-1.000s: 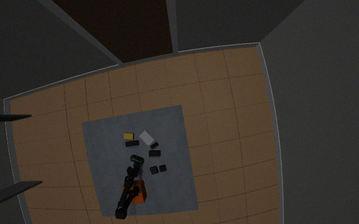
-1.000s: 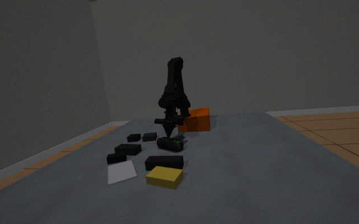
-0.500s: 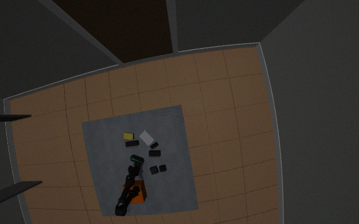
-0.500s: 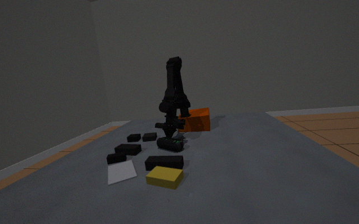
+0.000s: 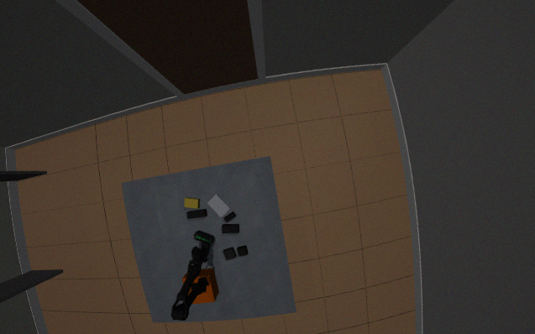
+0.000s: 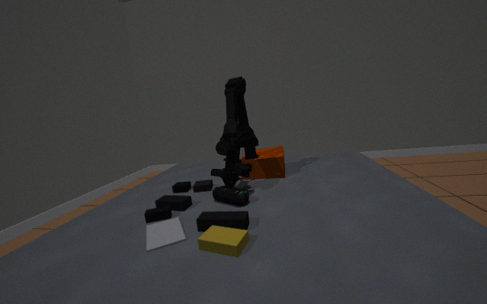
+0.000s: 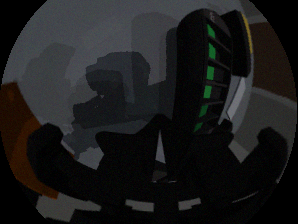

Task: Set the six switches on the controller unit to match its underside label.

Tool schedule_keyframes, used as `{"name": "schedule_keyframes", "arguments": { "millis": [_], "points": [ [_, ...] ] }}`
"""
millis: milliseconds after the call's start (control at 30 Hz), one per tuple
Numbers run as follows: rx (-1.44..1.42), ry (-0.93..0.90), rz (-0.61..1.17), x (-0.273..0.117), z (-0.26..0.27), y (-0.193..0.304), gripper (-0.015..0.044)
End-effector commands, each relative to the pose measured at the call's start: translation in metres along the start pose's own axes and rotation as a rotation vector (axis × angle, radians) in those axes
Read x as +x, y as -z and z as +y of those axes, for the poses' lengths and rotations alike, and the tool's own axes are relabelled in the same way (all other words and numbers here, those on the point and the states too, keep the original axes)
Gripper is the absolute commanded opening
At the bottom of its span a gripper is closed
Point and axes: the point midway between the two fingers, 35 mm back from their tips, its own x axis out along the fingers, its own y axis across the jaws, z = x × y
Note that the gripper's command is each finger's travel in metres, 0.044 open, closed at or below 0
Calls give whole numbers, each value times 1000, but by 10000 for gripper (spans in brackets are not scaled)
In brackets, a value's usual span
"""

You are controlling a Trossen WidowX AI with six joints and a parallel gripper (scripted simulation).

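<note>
Shows, beyond the closed, empty claw [image 5: 206,246] [image 6: 230,184] [image 7: 158,116] as reckoned from the arm's base side, the controller unit [image 5: 202,235] [image 6: 225,197] [image 7: 190,65] on the bench [image 5: 159,252] [image 6: 336,229] [image 7: 115,32], switches upward. Note the long axis, lying roughly crosswise to the reach, and the fingertips just beside the long edge nearer the base; cannot tell whether touching. To press a rocker, probably calls for a small shift over the switch row, then straight down; if off-line, might nudge the unit.

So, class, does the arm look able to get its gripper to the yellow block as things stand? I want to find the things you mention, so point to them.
Probably not straight along the bench: the controller unit [image 5: 204,237] [image 6: 230,195] and a black block [image 5: 196,214] [image 6: 222,221] lie between. Lifted over, perhaps.
</note>
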Motion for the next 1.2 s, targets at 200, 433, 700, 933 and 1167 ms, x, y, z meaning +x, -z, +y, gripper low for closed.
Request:
{"name": "schedule_keyframes", "arguments": {
  "millis": [200, 433, 700, 933, 1167],
  "points": [
    [-5, -4, -1, 3, -3, 0, 0],
    [-5, -4, -1, 3, -6, 0, 0],
    [-5, -4, 0, 4, -9, 0, 0],
    [-5, -3, 0, 6, -14, 0, 0],
    [-5, -3, 0, 8, -21, 1, 0]
  ]
}}
